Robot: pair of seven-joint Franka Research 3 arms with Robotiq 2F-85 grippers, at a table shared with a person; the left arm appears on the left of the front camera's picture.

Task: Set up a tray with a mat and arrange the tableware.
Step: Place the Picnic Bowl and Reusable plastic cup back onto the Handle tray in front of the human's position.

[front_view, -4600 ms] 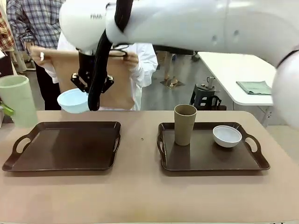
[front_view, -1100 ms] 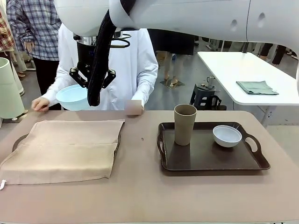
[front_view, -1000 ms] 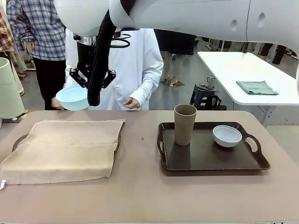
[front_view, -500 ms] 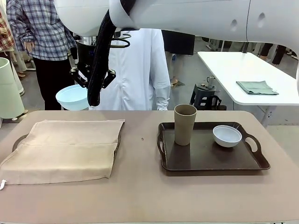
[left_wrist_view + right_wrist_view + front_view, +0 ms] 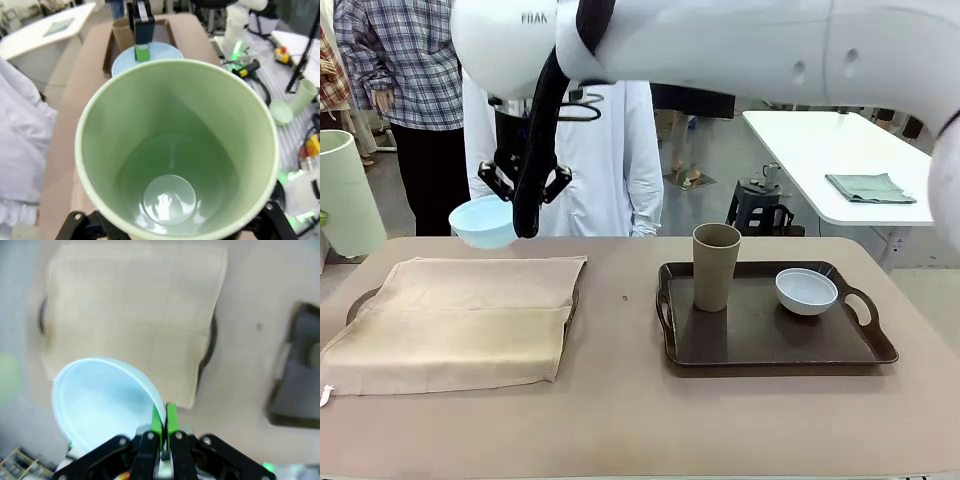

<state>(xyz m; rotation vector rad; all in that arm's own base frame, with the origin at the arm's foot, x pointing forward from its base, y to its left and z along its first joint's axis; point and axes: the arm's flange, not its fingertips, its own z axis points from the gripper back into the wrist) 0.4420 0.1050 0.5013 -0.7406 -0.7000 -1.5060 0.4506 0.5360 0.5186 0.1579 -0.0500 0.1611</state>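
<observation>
Two things had changed in the last few seconds; the mat (image 5: 460, 320), held up by the person (image 5: 620, 150) a moment before, now lay spread over the left tray (image 5: 573, 300), and the person's hands had left the counter (image 5: 620, 420); the mat overhung the tray's front edge, with its near-left corner resting on the counter.

My right gripper (image 5: 517, 200) was pinched shut on the rim of the blue bowl (image 5: 485, 222); it had moved a little in the last half second and hung above the mat's far edge, clear of the cloth. My left gripper (image 5: 172, 225) was clamped around the green cup (image 5: 175, 150), which hung at the far left, beside the mat and off the tray.

The tan cup (image 5: 716, 266) and the white bowl (image 5: 806, 290) stood where they had been on the right tray (image 5: 770, 340), cup to the left, bowl to the right, apart from each other.

I judged the mat step done and the way open; nothing of the person's was over the left tray, so setting the blue bowl down on the mat looked like the step in hand, with the green cup to follow; the loose, overhanging cloth might shift under a bowl set near its edge.
</observation>
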